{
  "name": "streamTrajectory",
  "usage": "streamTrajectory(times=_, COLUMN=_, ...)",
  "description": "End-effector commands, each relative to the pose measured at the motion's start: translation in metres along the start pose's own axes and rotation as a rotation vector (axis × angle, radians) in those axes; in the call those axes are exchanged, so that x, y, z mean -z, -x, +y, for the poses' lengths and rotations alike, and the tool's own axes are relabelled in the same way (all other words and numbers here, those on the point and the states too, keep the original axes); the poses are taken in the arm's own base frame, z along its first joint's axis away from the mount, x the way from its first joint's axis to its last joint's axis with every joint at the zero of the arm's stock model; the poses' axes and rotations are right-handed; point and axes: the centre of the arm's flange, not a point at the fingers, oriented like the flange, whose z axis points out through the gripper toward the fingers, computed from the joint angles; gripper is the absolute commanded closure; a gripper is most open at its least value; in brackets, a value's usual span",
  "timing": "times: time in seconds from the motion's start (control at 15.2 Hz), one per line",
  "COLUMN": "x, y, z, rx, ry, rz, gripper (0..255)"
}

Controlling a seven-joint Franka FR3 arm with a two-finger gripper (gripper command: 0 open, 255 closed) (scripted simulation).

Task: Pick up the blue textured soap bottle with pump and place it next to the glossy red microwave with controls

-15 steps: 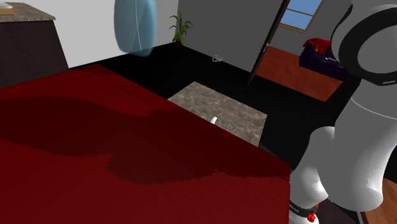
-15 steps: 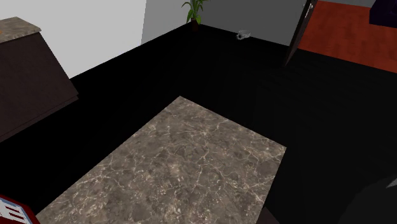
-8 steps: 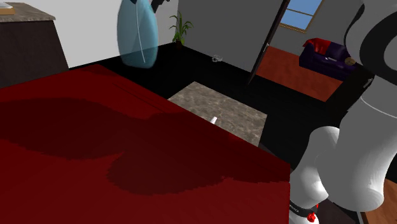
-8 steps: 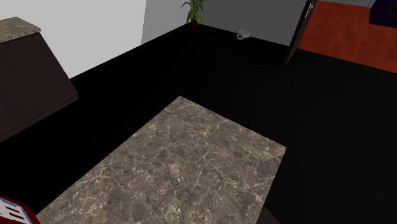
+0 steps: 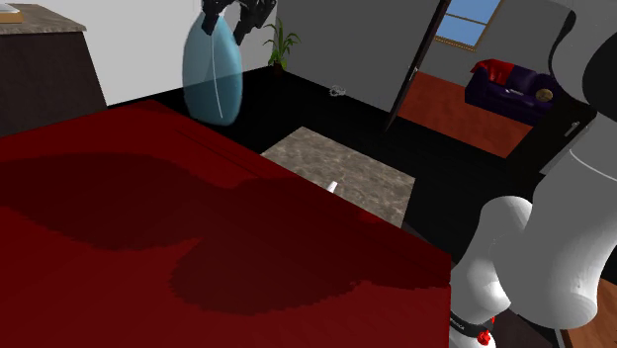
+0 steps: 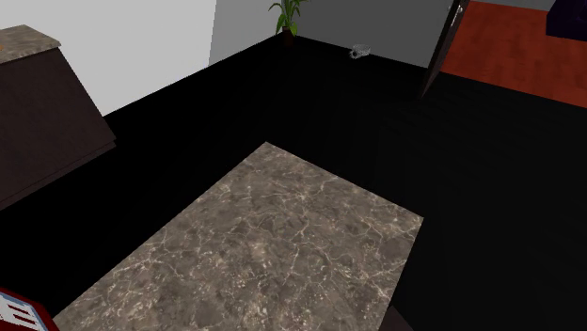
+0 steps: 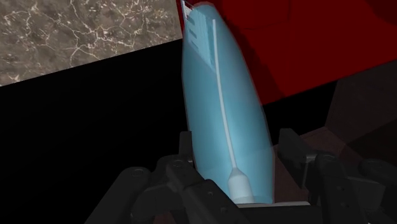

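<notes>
A translucent light-blue soap bottle (image 5: 213, 74) hangs in the air above the far edge of the big glossy red microwave top (image 5: 148, 227) in the shoulder view. My black gripper (image 5: 233, 14) holds it by the pump end from above. In the wrist view the bottle (image 7: 222, 121) runs out between my fingers (image 7: 188, 153), its inner tube visible, and my gripper (image 7: 234, 170) is shut on it. Beyond the bottle lie the red microwave (image 7: 299, 44) and a marble counter (image 7: 76, 32). A red corner with a white panel (image 6: 19, 310) shows in the second exterior view.
The marble counter (image 5: 341, 168) (image 6: 263, 244) lies past the microwave, with a small white object (image 5: 332, 186) at its near edge. A dark cabinet (image 5: 44, 64) stands at the shoulder view's left. A plant (image 5: 281, 44), an open door (image 5: 420, 59) and black floor lie behind.
The bottle has come down in the shoulder view, and the gripper holding it has dropped into sight from the top edge. The second exterior view is unchanged.
</notes>
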Motion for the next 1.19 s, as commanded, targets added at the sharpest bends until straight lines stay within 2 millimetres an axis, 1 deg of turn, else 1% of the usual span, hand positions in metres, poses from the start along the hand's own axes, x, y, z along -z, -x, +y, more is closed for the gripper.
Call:
streamTrajectory(times=0.0, x=-0.009, y=0.003, z=0.003, rx=0.0, ry=0.0, rz=0.001, gripper=255)
streamTrajectory(times=1.12, x=-0.092, y=0.028, z=0.028, rx=0.0, ry=0.0, rz=0.001, gripper=255)
